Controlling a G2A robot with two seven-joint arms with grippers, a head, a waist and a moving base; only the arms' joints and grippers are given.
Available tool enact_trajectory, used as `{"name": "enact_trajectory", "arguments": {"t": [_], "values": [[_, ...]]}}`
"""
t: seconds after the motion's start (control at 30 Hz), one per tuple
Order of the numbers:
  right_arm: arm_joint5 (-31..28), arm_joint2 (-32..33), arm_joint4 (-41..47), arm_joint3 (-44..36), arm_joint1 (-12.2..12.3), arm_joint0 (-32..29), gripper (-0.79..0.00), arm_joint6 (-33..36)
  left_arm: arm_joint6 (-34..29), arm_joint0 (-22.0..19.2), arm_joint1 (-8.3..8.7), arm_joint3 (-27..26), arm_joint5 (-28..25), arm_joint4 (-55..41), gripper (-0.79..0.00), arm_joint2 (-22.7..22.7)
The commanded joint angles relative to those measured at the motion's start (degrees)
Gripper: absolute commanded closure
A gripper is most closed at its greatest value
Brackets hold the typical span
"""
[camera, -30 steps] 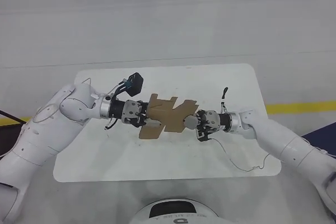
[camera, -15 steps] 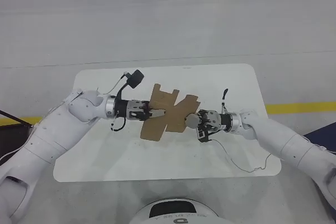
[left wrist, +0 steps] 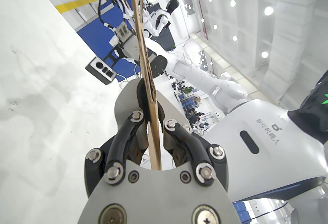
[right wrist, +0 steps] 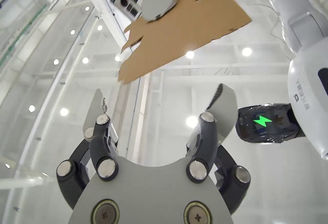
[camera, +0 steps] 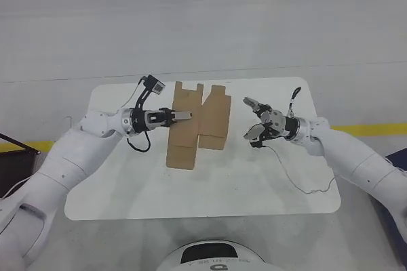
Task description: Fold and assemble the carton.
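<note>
**Left claw holds the flat carton; right claw stands open beside it**

The left gripper is clamped on the carton, pinching the board's left edge toward its far end. In the left wrist view this gripper has its dark pads pressed against the cardboard, one on each face. From there the carton is seen edge-on, a thin brown strip running away from the jaws.

The right gripper is spread wide and grips nothing. It sits just to the right of the carton and apart from it, with a gap between its fingers and the board's right edge. In the right wrist view that gripper has its two fingers well apart. Beyond them the carton hangs against the ceiling, with the left gripper clamped on its farther side.

The carton is a flat brown blank, held up off the white table. It is over the table's far half, about midway between the left and right edges. It shows two long panels side by side, and the left one reaches nearer than the right one. The far edge of both panels is cut with small notches.

A thin cable trails over the near right part of the table below the right arm. A yellow stripe runs along the floor to the right of the table.
</note>
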Motion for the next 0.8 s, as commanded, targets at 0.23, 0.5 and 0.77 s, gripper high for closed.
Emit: {"name": "enact_trajectory", "arguments": {"t": [0.23,0.5,0.77], "values": [[-31.52,8.44,-20.3,-9.46,3.77,-7.15,-0.785,-3.49,-2.33,0.76,-2.96,7.21,2.36,-7.45,0.0,-1.99],[-31.52,8.44,-20.3,-9.46,3.77,-7.15,-0.785,-3.49,-1.67,0.8,-3.64,8.62,1.69,-5.94,0.0,-2.66],[-32.28,8.63,-20.82,-9.46,3.77,-7.09,-0.785,-3.97,1.01,2.47,-3.39,6.81,3.91,-4.34,0.0,-4.23]]}}
